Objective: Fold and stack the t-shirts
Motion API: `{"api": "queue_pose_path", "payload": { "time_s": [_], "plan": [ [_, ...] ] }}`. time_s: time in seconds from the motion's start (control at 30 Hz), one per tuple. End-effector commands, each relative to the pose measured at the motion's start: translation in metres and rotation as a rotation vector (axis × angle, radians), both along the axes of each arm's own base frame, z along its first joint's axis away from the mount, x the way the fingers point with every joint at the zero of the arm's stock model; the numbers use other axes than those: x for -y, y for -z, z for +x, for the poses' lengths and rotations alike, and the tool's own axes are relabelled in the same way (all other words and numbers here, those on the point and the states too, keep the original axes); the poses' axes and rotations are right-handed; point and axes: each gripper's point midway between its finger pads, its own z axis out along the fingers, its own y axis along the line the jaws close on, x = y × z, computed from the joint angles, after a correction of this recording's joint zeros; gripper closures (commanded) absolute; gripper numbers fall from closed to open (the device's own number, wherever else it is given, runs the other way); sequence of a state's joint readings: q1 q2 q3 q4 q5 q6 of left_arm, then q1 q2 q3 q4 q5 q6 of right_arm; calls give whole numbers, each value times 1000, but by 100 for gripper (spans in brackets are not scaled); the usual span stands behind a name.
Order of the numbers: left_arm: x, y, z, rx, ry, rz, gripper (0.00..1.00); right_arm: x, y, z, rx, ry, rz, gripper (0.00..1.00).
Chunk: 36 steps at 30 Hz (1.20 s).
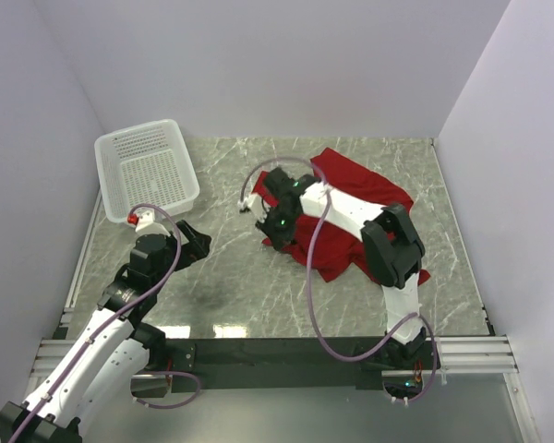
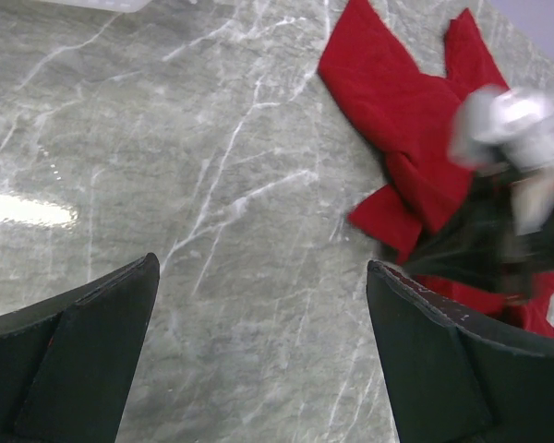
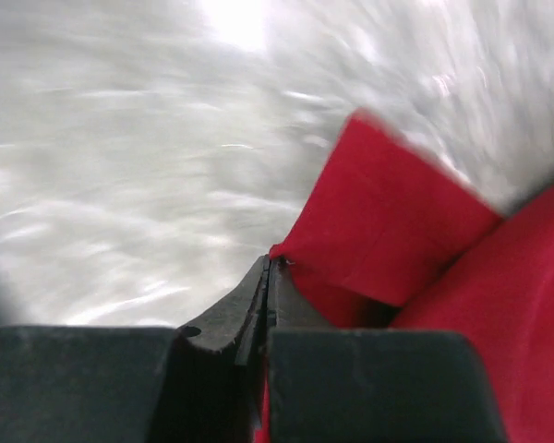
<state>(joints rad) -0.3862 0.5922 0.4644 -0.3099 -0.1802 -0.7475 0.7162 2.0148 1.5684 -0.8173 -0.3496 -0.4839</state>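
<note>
A red t-shirt [image 1: 360, 198] lies crumpled on the marble table, right of centre. It also shows in the left wrist view [image 2: 397, 101] and the right wrist view [image 3: 397, 221]. My right gripper [image 1: 273, 240] is at the shirt's left edge. Its jaws are pressed together on a fold of the red fabric [image 3: 270, 263]. The same gripper appears blurred in the left wrist view [image 2: 404, 257]. My left gripper [image 1: 198, 242] is open and empty over bare table, left of the shirt, its fingers wide apart [image 2: 263, 268]. No neck label shows.
A white plastic mesh basket [image 1: 103, 148] stands at the back left against the wall. Walls close in the table on the left, back and right. The right arm's elbow [image 1: 392, 245] rests over the shirt's near part.
</note>
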Motion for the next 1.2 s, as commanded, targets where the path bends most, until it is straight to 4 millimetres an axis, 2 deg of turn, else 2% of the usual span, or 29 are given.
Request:
{"api": "queue_pose_path", "payload": {
  "time_s": [0.0,0.07,0.13,0.37,0.47,0.6,0.67,0.7,0.77,0.83,0.87,0.9,0.93,0.97,1.03,1.1,1.17],
  "plan": [
    [12,-14,3,64,59,-39,1,-30,-124,-47,-178,-239,433,100],
    [16,-17,4,78,81,-49,1,-35,-149,-46,-206,-250,511,100],
    [23,-18,4,84,115,-60,1,-37,-155,-45,-261,-218,554,100],
    [38,-11,-5,66,224,-65,1,-43,-147,-11,-346,-59,616,100],
    [48,-3,-9,38,274,-93,2,-43,-143,-12,-362,-52,609,100],
    [56,2,-8,10,266,-175,2,-44,-138,-22,-380,-89,606,100],
    [61,-1,-3,21,258,-223,2,-43,-140,-29,-395,-114,620,100],
    [60,6,-1,1,242,-229,1,-42,-142,-34,-393,-143,624,100],
    [56,12,7,-24,182,-236,1,-41,-144,-41,-392,-176,626,100],
    [50,20,20,-70,96,-239,1,-37,-141,-56,-384,-245,606,100],
    [50,21,25,-89,69,-256,1,-33,-138,-64,-391,-256,574,100],
    [53,11,33,-83,63,-269,1,-31,-134,-69,-371,-296,563,100],
    [55,22,40,-137,45,-267,1,-29,-132,-75,-365,-322,549,100],
    [51,26,46,-169,-4,-267,1,-27,-127,-87,-379,-346,524,100],
    [60,34,62,-240,-7,-258,2,-24,-120,-96,-377,-373,507,100],
    [67,50,73,-337,-22,-248,3,-25,-124,-98,-364,-382,520,100],
    [76,60,79,-383,-5,-259,12,-27,-127,-97,-354,-385,524,100]
  ]
}}
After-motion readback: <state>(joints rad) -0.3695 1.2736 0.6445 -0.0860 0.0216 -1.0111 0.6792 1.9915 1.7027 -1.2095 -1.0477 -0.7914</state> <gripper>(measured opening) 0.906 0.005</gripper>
